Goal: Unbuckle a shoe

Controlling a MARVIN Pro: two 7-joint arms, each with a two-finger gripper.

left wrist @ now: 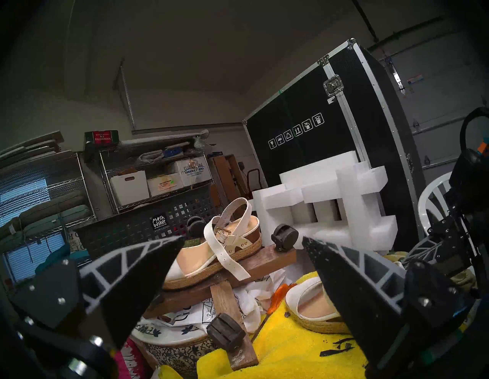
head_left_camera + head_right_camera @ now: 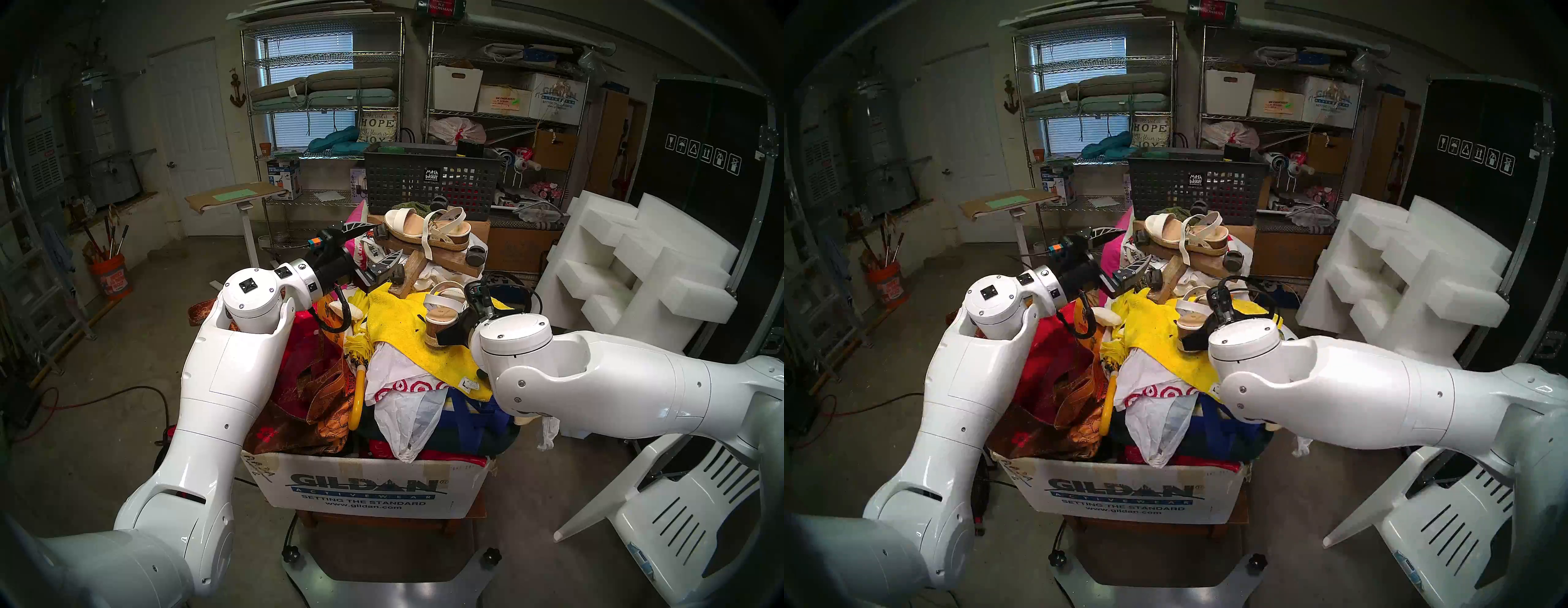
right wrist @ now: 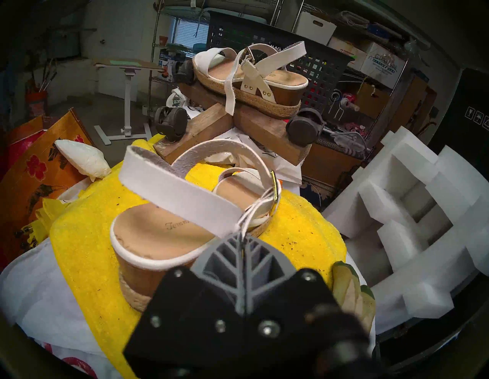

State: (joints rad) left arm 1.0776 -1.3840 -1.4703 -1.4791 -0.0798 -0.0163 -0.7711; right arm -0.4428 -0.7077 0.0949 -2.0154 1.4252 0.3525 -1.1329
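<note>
The shoe (image 3: 158, 238) is a wedge sandal with white straps. It stands on a yellow towel (image 3: 87, 225), heel toward my right wrist, and also shows in the head view (image 2: 441, 314). My right gripper (image 3: 242, 238) is shut on the end of its white ankle strap (image 3: 180, 193), which stretches up over the footbed. The small gold buckle (image 3: 275, 185) sits just beyond the fingertips. My left gripper (image 2: 382, 242) is open and holds nothing. It hovers to the left of the pile, pointing at the twin sandal (image 1: 211, 254) on a wooden dolly.
The wooden caster dolly (image 2: 449, 259) carries the twin sandal (image 2: 424, 229) behind the shoe. A dark mesh basket (image 2: 428, 178) stands further back. White foam blocks (image 2: 636, 276) and a black case lie to the right. A Gildan box (image 2: 369, 488) full of bags and cloth is below.
</note>
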